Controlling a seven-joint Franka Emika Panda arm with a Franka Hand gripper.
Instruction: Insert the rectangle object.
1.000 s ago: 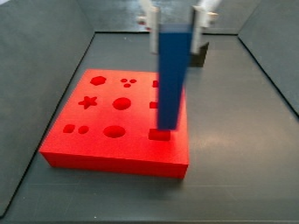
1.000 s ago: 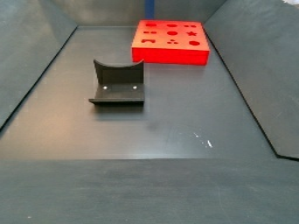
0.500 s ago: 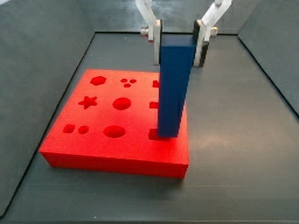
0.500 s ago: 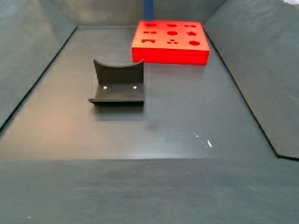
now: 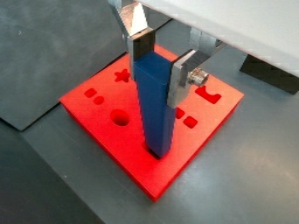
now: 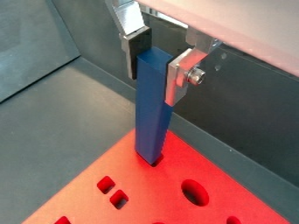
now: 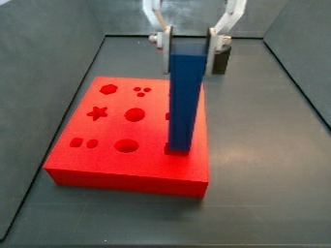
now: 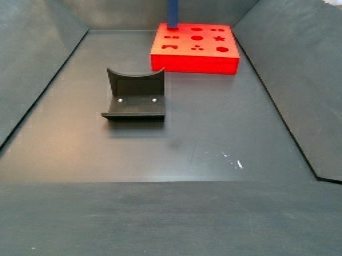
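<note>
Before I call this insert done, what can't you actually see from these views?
- How exactly the blue bar lines up: its own body hides the hole in the red block in this side view and both wrist views.
- Gripper: the pads can be seen touching the bar.
- The far side view cuts off the bar.
- Fixture: nothing hidden.

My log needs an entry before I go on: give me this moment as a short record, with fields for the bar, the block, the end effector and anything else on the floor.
bar: blue rectangle object, upright, lower end at the mouth of a rectangular hole at the block's edge
block: red block with star, round and square holes, flat on the floor
end effector: gripper at the bar's top, silver fingers on either side; holding the bar
other: dark fixture on the grey floor, apart from the block
</note>
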